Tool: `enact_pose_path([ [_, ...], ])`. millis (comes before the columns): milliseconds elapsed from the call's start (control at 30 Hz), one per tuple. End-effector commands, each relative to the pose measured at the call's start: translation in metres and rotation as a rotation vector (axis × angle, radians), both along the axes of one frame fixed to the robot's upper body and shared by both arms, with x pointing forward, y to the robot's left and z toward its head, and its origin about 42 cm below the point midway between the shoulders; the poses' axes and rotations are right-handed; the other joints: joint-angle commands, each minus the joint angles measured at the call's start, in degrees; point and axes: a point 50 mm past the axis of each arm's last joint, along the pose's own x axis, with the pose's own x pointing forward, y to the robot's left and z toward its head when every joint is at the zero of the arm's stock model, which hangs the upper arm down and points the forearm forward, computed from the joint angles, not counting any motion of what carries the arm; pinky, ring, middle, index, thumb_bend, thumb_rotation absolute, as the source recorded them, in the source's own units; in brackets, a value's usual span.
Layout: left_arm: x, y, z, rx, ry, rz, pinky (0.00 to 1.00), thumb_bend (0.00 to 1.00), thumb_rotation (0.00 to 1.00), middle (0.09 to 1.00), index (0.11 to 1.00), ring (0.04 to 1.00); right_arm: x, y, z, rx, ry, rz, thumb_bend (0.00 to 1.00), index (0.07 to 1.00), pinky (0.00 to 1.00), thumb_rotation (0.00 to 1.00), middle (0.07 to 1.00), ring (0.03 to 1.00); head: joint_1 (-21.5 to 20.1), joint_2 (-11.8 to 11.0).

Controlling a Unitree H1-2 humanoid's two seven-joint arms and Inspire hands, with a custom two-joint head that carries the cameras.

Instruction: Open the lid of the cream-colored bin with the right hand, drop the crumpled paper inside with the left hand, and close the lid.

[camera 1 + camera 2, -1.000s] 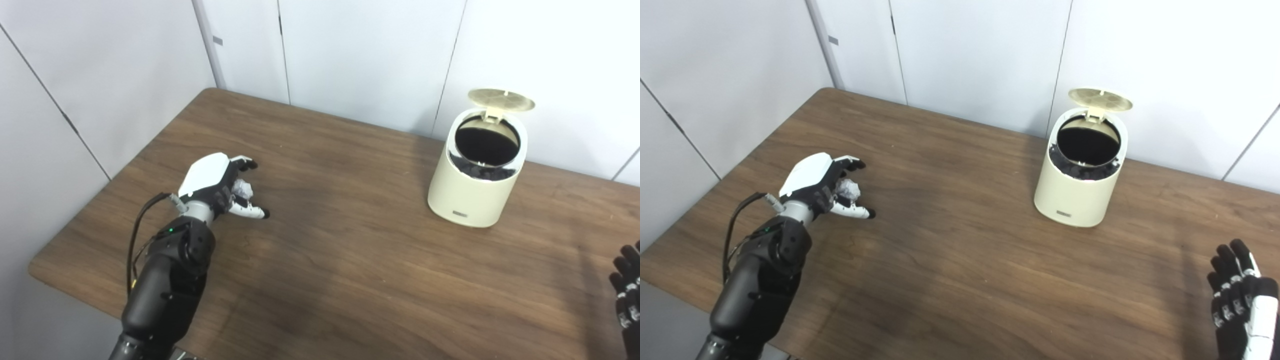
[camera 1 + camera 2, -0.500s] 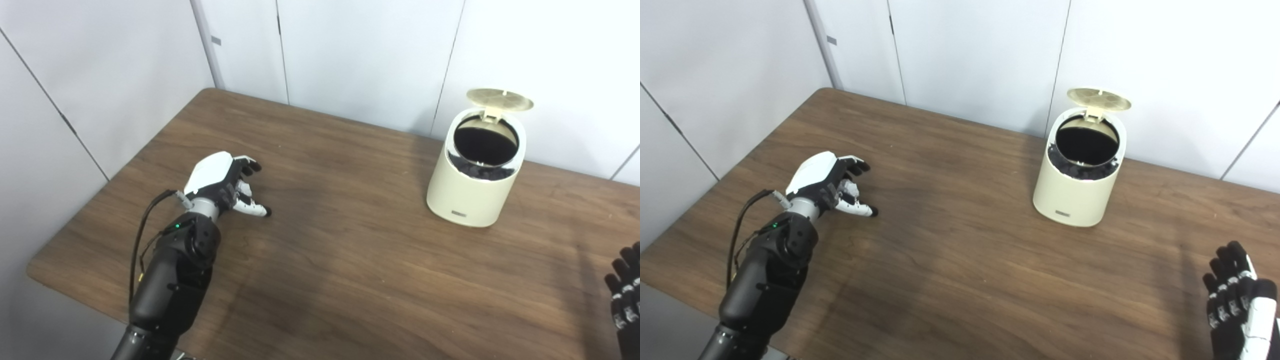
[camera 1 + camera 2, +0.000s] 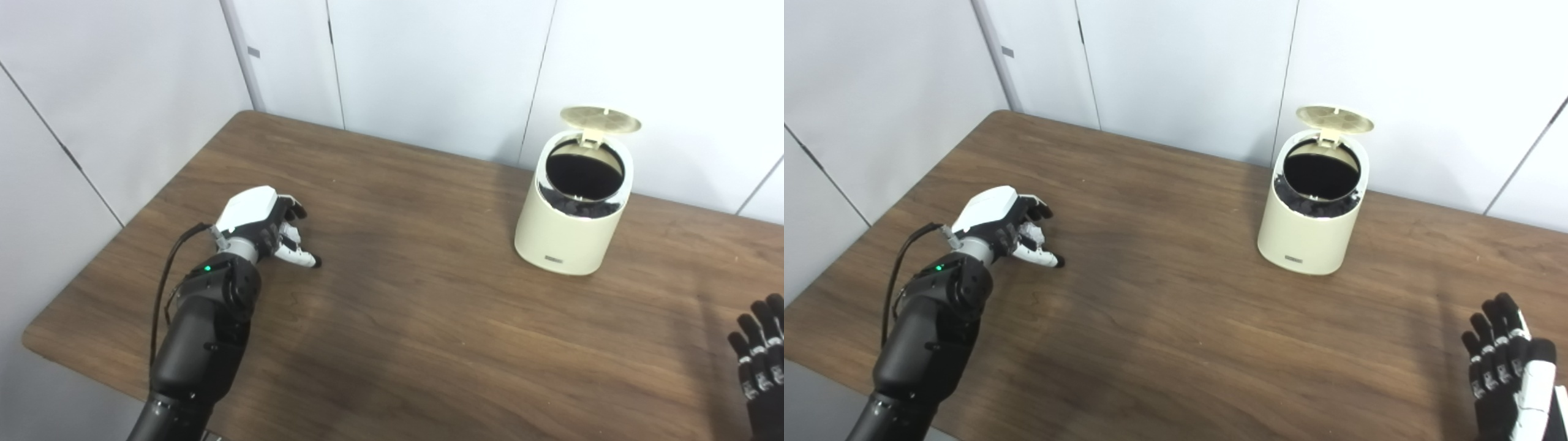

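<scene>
Bin [image 3: 1312, 208] sits toward the table's [image 3: 1176, 318] back edge, right of center, lid [image 3: 1334, 117] flipped up behind it. Left hand [image 3: 1001, 223] near the left edge, right hand [image 3: 1507, 373] at the front-right corner.

Crumpled paper [image 3: 1031, 231] mostly hidden inside curled fingers of left hand [image 3: 1001, 223]. Right hand [image 3: 1507, 373] cut off by bottom edge, wrist unseen. Bin [image 3: 1312, 226] interior too dark to read.
</scene>
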Motion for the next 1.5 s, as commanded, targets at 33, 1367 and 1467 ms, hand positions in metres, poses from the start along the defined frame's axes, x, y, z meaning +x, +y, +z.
enact_pose_path([
  [33,0.006,0.008,0.023,0.054,-0.019,0.017,0.63,0.81,0.14,0.781,0.737,0.768,0.003,0.0,0.01,0.009,-0.067,-0.008,0.5,0.951,0.97,0.93,0.96,0.966,0.1,0.1],
  [1367,0.011,0.01,0.03,0.027,0.028,0.064,0.31,0.54,0.0,0.449,0.563,0.428,0.003,0.0,0.008,0.01,-0.059,-0.017,0.51,0.935,0.93,0.95,0.947,0.947,-0.5,0.8],
  [1467,0.01,0.012,0.027,0.02,0.011,0.063,0.35,0.51,0.0,0.483,0.51,0.406,0.003,0.0,0.01,0.014,-0.066,-0.015,0.52,0.919,0.93,0.88,0.944,0.946,-0.5,1.0],
])
